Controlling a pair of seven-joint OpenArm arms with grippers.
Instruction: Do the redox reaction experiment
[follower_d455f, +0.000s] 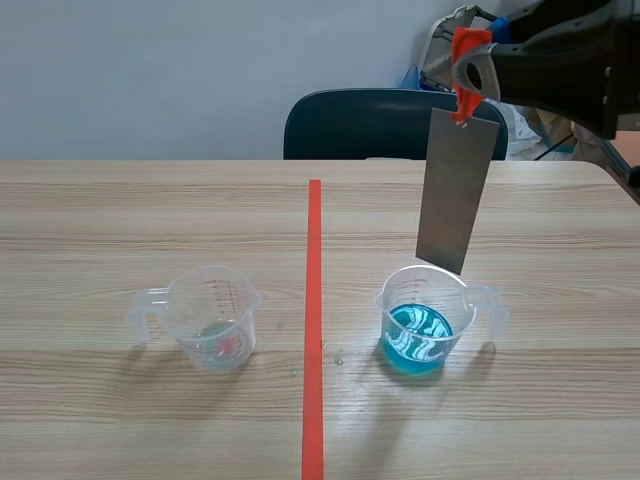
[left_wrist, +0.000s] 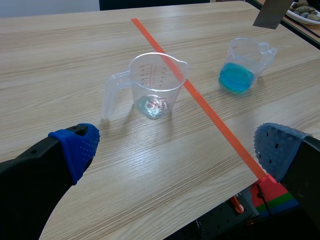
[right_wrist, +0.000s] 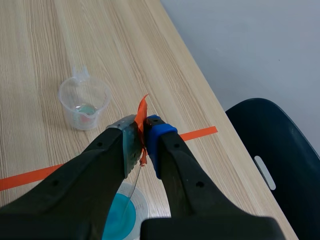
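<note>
1. Grey metal strip (follower_d455f: 455, 190) is hanging almost upright, directly above the cup of blue liquid (follower_d455f: 415, 335). I am seeing its lower edge above that cup's rim and out of the liquid.
2. I am reading the right gripper (right_wrist: 142, 132) as clamped on an orange-red tab at the strip's top end. The tab (right_wrist: 142, 110) is sticking up between the two pads, high over the cup of blue liquid.
3. From the right wrist camera I am looking straight down past the fingers. The blue liquid is showing right beneath them, with the strip appearing edge-on as a thin line.
4. The cup of blue liquid is standing upright on the wooden table (follower_d455f: 150, 220), just right of the orange-red tape line (follower_d455f: 314, 300). Its handle is pointing away from that line.
5. A clear measuring cup (follower_d455f: 212, 320) is standing well apart from the cup of blue liquid, across the tape line. Only a thin film with a reddish tint is showing at its bottom, and its handle is turned away from the blue cup.
6. My left gripper (left_wrist: 175, 150) is hovering low on the near side of the clear measuring cup, far from the blue cup. Its blue pads are spread wide and gripping nothing.
7. A dark blue chair (follower_d455f: 380, 125) is sitting beyond the table's far edge, behind the cup of blue liquid.
</note>
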